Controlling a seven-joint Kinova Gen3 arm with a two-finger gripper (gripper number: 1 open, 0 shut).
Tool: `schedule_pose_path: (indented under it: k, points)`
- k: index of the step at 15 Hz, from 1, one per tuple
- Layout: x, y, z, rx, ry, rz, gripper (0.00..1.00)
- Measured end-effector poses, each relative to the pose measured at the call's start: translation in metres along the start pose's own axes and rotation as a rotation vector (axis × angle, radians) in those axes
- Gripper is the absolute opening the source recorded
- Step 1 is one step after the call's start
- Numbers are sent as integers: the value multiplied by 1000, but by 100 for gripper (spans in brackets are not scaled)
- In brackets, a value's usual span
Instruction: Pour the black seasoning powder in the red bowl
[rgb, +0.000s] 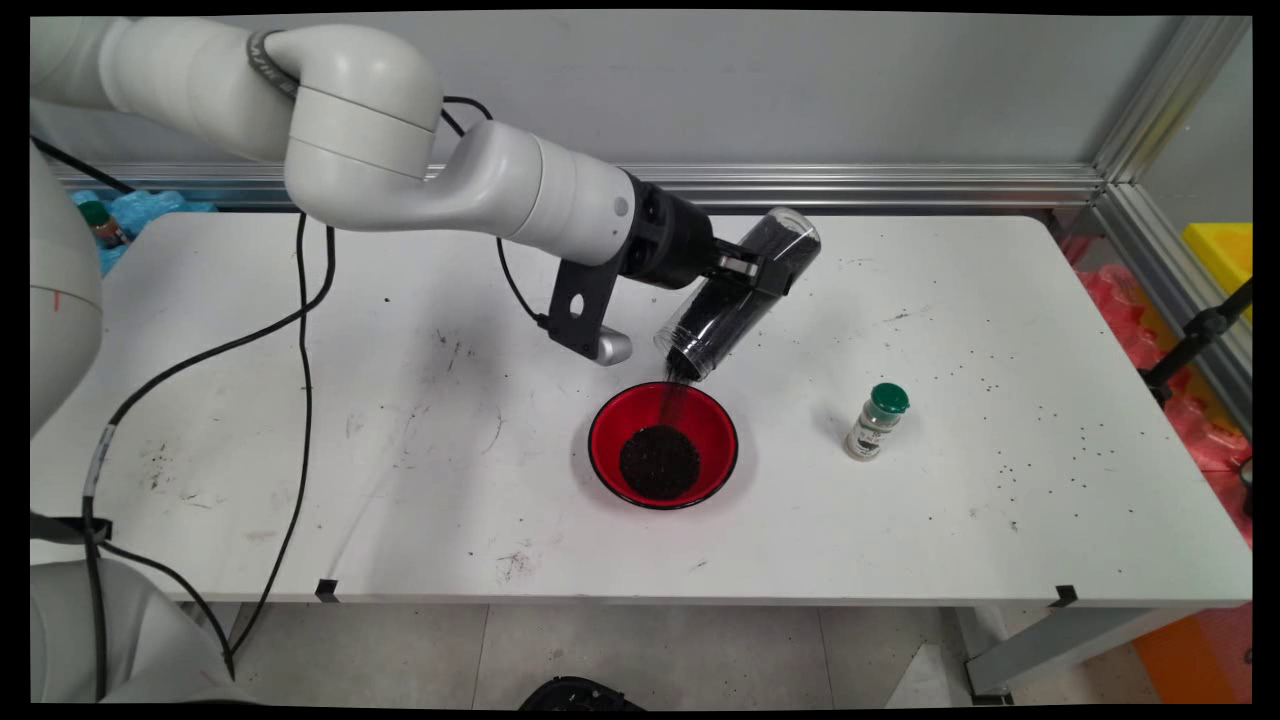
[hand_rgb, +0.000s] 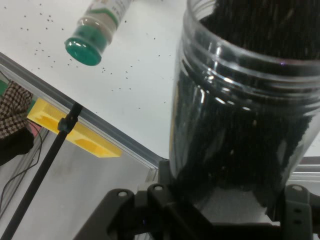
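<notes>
The clear jar (rgb: 742, 295) of dark granules (hand_rgb: 260, 130) hangs tilted above the red bowl (rgb: 712, 425), its open mouth down and just over the bowl's far rim — a thin stream falls onto the dark heap (rgb: 659, 462) already inside. The black gripper (rgb: 752, 270) is clamped around the jar's middle, fingers pressed to its sides. A green-capped spice bottle (rgb: 877, 421) stands upright, apart to the bowl's right on the white table (rgb: 400, 450), amid scattered dark specks (rgb: 1060, 440).

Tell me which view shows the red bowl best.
The main view. There the bowl sits whole on the table, a dark heap inside, under the mouth of the tilted jar held in the gripper. The hand view does not show the bowl, only the jar and a green-capped shaker.
</notes>
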Motion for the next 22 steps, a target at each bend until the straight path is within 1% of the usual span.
schedule_pose_path:
  k: [14,18,22]
  points:
    - [0,0,2,-2,3,-17,0]
    - [2,0,2,-2,14,-46,0]
    - [3,3,2,-8,25,-100,0]
